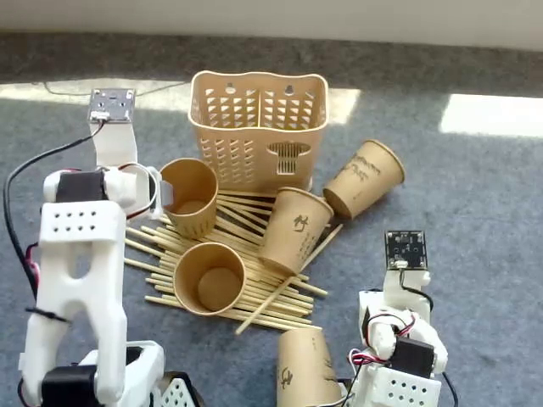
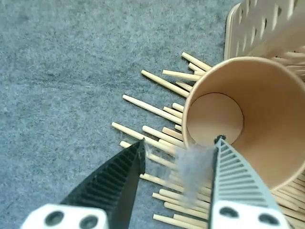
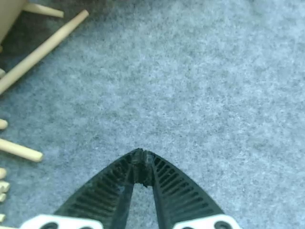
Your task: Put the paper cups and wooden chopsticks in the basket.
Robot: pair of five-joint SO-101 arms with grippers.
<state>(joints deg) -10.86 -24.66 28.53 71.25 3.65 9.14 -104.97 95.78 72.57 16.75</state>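
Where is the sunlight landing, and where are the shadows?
High view: bright sun patches on the carpet behind the basket and to its right. Left wrist view: soft, even light inside the paper cup. Right wrist view: a shadow beside the chopstick.

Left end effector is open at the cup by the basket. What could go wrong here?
The left end effector straddles the wall of the paper cup; closing hard could crush it or let it slip.
That cup rests on loose chopsticks, so a nudge may scatter them.
The basket stands close behind; a lift could bump it.
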